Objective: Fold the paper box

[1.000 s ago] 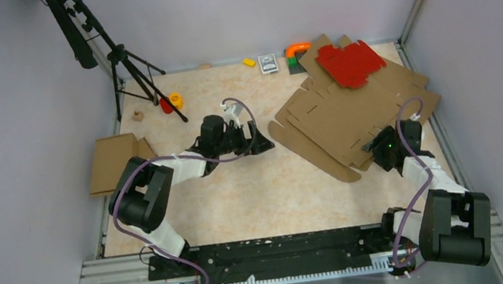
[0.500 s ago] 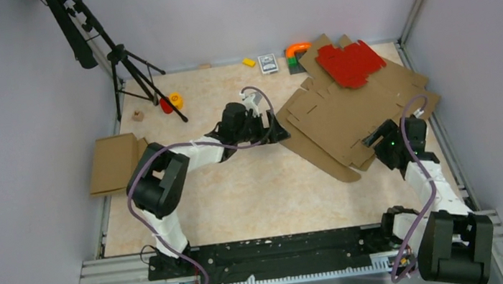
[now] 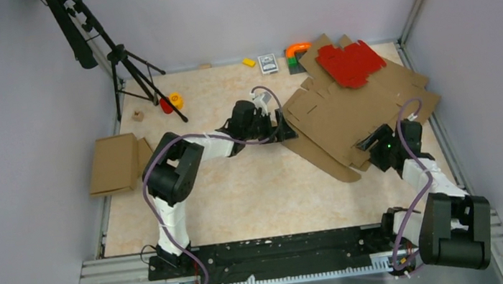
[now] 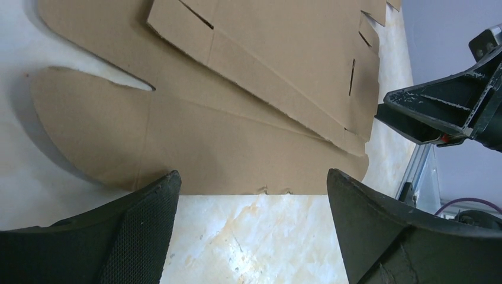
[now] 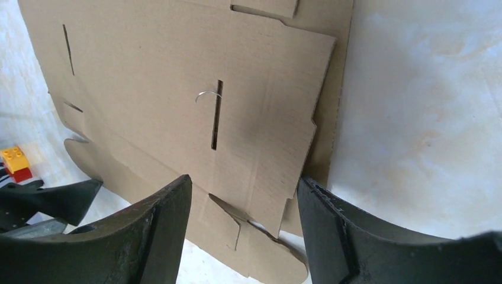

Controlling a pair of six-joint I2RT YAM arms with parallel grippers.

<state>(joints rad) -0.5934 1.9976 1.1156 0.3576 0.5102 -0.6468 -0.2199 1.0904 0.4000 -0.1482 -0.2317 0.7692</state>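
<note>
Paper box (image 3: 353, 111) lies flat and unfolded on the right half of the table (image 3: 240, 187). It is spread among overlapping brown sheets, and a red die-cut sheet (image 3: 350, 63) rests on the far end of the pile.

Over the last second the left arm has swung from the middle of the table out to the right. The left gripper (image 3: 285, 132) now sits at the cardboard's left edge, beside a rounded tab. In the left wrist view its fingers (image 4: 148, 207) stand spread wide with nothing between them but bare table and the sheet's edge just ahead.

The right gripper (image 3: 370, 142) has barely shifted and hovers at the near right corner of the pile. Its fingers (image 5: 166, 213) are parted to either side of a slotted panel, gripping nothing.

Both arms now flank the cardboard from opposite sides, so the approach looks finished and no crease has been raised. The next move is probably to slide a finger under an edge and lift a flap. The stacked sheets could make it hard to catch only one layer.
</note>
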